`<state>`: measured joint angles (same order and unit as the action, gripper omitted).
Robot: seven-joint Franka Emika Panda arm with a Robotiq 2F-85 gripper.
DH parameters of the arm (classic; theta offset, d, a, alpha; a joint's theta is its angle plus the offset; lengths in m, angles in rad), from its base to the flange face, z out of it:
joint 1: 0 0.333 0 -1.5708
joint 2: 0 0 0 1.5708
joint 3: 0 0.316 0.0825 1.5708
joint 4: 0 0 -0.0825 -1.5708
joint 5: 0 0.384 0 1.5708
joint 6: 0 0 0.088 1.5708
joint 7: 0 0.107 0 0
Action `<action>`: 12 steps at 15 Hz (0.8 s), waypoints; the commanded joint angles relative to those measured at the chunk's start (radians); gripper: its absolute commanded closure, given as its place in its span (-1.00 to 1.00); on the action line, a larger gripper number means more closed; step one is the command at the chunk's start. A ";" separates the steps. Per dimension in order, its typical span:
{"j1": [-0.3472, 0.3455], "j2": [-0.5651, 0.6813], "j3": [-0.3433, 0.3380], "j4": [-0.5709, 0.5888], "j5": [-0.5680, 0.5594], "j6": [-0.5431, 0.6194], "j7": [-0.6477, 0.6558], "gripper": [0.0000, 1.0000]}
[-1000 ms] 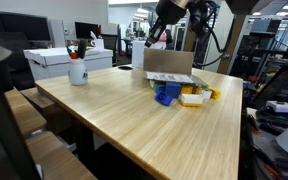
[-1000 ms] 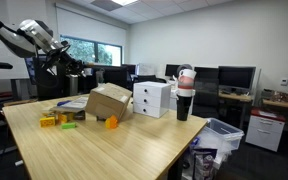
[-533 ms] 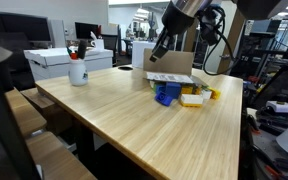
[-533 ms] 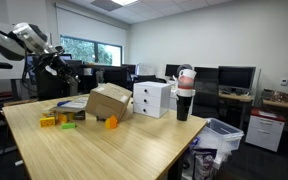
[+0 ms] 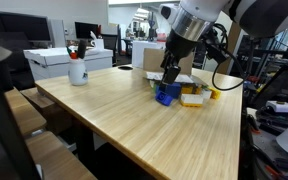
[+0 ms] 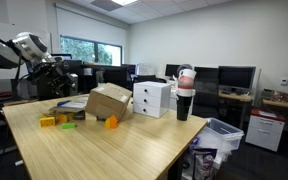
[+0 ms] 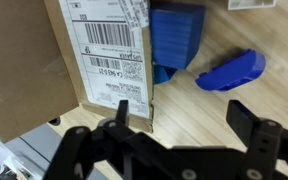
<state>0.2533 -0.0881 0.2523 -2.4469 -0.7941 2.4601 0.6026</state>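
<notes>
My gripper point(image 7: 182, 116) is open, with bare wooden table between its black fingers point(image 7: 246, 114). In the wrist view a cardboard box point(image 7: 99, 50) with a shipping label lies by the left finger. A blue block point(image 7: 179, 35) and a curved blue piece point(image 7: 232, 70) lie just ahead. In an exterior view the gripper point(image 5: 171, 72) hangs low in front of the box point(image 5: 170, 62), above the blue block point(image 5: 166, 95). A yellow and white piece point(image 5: 192, 98) lies beside it. In an exterior view the gripper point(image 6: 57, 70) hovers left of the box point(image 6: 109, 100).
A white mug with pens point(image 5: 77, 70) and a white carton point(image 5: 69, 58) stand at one end of the table point(image 5: 134, 125). A white drawer unit point(image 6: 151, 98) and a black cup point(image 6: 184, 95) stand near the box. An orange piece point(image 6: 111, 122) and small blocks point(image 6: 54, 120) lie nearby.
The arm has come down from high above the box to just over the blue pieces. The jaws have gone from shut to wide open.
</notes>
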 commanded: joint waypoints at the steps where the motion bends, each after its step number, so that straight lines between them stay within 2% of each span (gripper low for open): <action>1: -0.016 0.033 0.006 0.022 -0.016 -0.012 -0.040 -1.00; 12: -0.025 0.146 -0.046 0.132 -0.123 -0.051 -0.011 -1.00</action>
<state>0.2358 0.0334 0.2140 -2.3386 -0.8828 2.4249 0.5931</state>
